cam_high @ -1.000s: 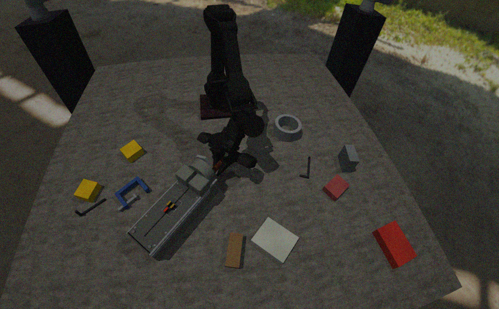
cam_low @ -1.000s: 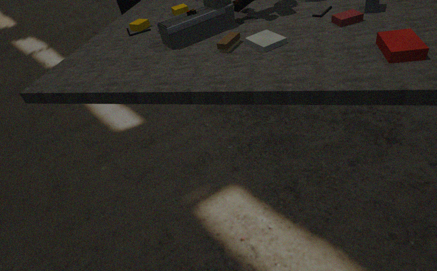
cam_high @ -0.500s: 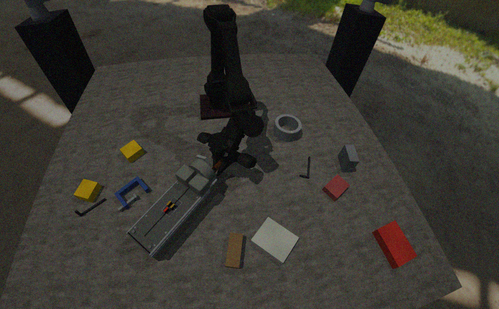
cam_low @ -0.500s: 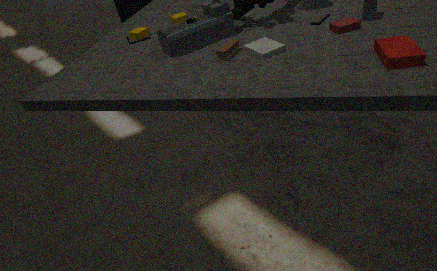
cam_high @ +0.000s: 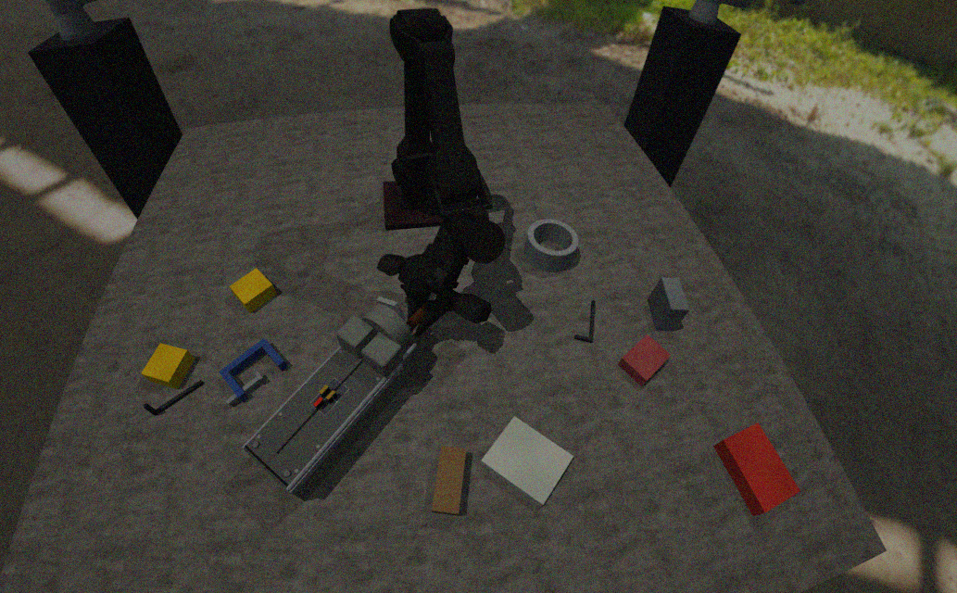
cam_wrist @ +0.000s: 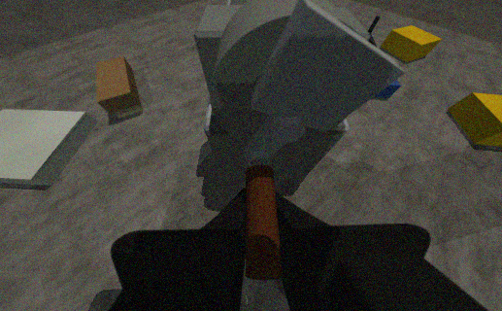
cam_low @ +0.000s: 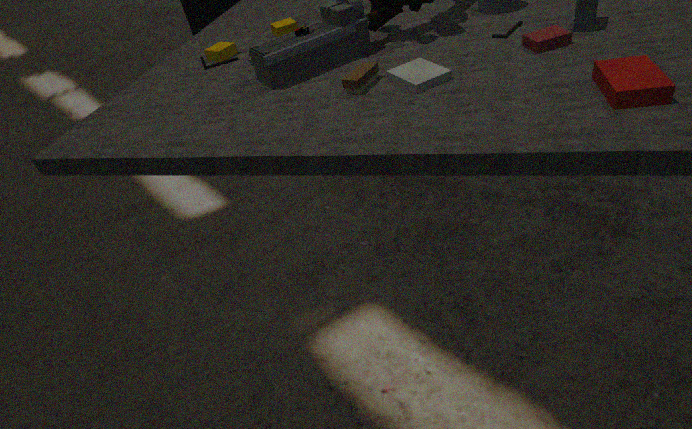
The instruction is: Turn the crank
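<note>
The grey machine (cam_high: 286, 435) (cam_low: 311, 59) lies diagonally at left of centre in the top view. Its small red pointer (cam_high: 318, 402) shows beside the brass zero marks (cam_high: 325, 391), slightly toward the machine's lower-left end. The exact offset is too small to tell. Grey blocks (cam_high: 381, 349) (cam_wrist: 321, 68) stand at the machine's crank end. My gripper (cam_high: 417, 318) (cam_wrist: 255, 192) is shut on the orange-brown crank handle (cam_wrist: 260, 194), which stands between the dark fingers in the wrist view. The crank arm is mostly shaded behind the handle.
Left of the machine are two yellow blocks (cam_high: 253, 289) (cam_high: 167, 364), a blue bracket (cam_high: 245, 358) and a black hex key (cam_high: 176, 398). An orange-brown block (cam_high: 450, 480) and a white slab (cam_high: 526, 460) lie right of it. A grey ring (cam_high: 551, 258) stands near the arm.
</note>
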